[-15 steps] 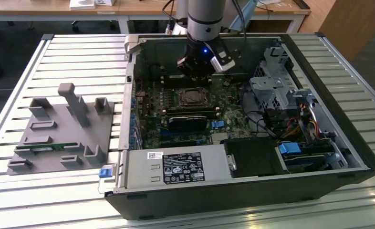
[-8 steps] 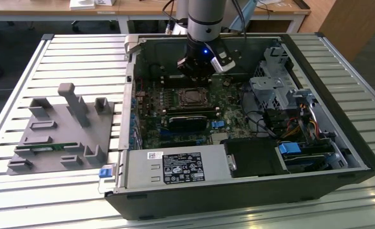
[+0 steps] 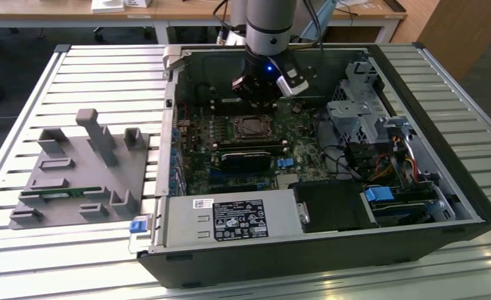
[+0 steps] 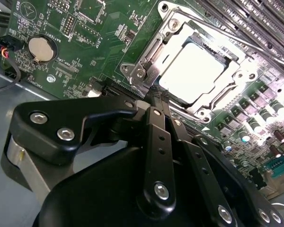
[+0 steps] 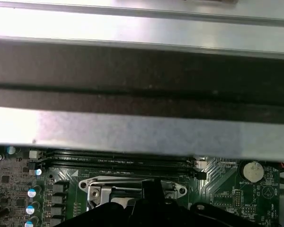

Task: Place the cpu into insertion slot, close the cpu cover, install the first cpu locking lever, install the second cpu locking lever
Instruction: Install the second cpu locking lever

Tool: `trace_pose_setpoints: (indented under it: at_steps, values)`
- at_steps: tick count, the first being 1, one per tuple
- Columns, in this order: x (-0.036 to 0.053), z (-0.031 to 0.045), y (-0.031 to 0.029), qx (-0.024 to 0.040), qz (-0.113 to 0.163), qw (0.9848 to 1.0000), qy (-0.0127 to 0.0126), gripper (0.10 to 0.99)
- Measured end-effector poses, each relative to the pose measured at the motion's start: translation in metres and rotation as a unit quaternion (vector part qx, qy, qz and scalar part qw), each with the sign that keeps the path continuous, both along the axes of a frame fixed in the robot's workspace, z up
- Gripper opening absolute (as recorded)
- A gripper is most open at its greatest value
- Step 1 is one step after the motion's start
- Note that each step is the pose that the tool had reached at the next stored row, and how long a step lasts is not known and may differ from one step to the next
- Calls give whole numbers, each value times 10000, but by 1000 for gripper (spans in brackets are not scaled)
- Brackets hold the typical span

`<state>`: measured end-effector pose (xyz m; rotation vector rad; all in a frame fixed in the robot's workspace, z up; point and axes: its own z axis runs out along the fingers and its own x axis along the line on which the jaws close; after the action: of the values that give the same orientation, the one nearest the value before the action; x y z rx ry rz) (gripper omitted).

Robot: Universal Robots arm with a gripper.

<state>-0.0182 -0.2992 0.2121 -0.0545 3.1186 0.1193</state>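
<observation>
Your gripper point(image 4: 157, 97), jaws pressed together, hangs at the edge of the cpu cover point(image 4: 146, 61) closed over the seated cpu point(image 4: 191, 71), so I judge you're on the locking levers.

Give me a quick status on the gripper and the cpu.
Gripper shut, tips at the edge of the cpu cover. Cpu seated in the insertion slot, cover down over it. Nothing in the way.

above the insertion slot point(image 3: 252, 127) you have open room; the case wall point(image 3: 262, 62) stands just behind, the black heatsink point(image 3: 247, 160) just in front, and cables point(image 3: 345, 164) seemingly crowd the exterior view's right.
</observation>
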Motion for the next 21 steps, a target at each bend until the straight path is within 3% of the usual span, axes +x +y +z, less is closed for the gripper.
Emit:
trace_pose_setpoints:
  at_steps: [21]
  values:
    - [0,-1,-95,0,0,10000,0,106]
